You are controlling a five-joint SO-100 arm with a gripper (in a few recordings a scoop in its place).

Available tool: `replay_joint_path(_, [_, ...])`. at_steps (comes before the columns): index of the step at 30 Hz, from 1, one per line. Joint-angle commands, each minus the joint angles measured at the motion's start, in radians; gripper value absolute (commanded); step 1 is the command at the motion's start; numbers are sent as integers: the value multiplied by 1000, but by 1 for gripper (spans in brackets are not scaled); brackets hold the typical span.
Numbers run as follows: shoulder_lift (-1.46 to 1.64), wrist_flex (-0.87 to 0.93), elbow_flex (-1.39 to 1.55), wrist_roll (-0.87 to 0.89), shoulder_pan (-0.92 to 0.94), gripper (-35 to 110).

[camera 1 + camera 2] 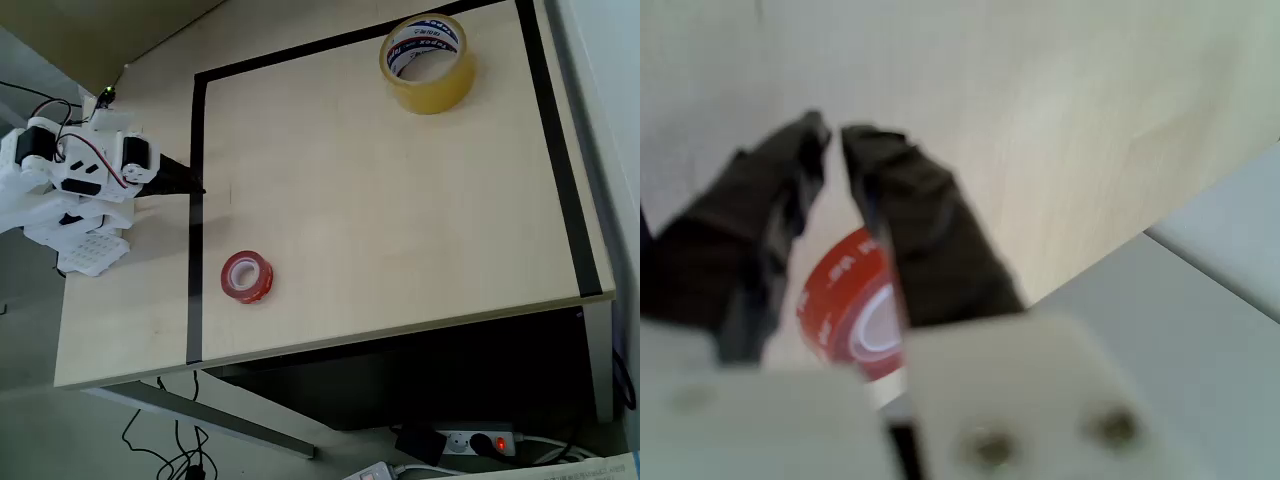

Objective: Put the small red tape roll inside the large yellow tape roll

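The two dark fingers stand close together in the wrist view, only a thin gap between their tips, and nothing is clamped between them; the red roll seen there lies behind them on the table, not in their grasp. In the overhead view the gripper sits at the left, its dark tips resting over the black tape line that marks the left side of the work area, with the white arm behind it near the table's left edge.

A little to the right and nearer the front edge, the small red tape roll lies flat on the pale wooden table, just inside the black line, its hole facing straight up so that its axis runs vertical. It is well apart from the gripper's tips. In the wrist view the same roll shows blurred below the fingers.

Far to the right, at the back corner of the marked area, the large yellow tape roll also lies flat, its opening upward, its white core with blue print showing. The two rolls are well apart.
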Motion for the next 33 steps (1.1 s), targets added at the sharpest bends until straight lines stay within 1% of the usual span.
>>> replay_joint_path(1, [0,120,-202,-235,-302,0])
replay_joint_path(6, [0,120,-202,-235,-232,0])
replay_joint_path(17, [0,126,-222,-235,-219,0])
replay_joint_path(20, [-49,155,-377,-235,-218,0])
replay_joint_path(23, [-206,156,-580,-235,-227,0])
replay_joint_path(27, [-425,201,-896,-227,-270,0])
replay_joint_path(30, [-624,201,-1098,-227,-285,5])
replay_joint_path(33, [-686,189,-1170,-233,-258,11])
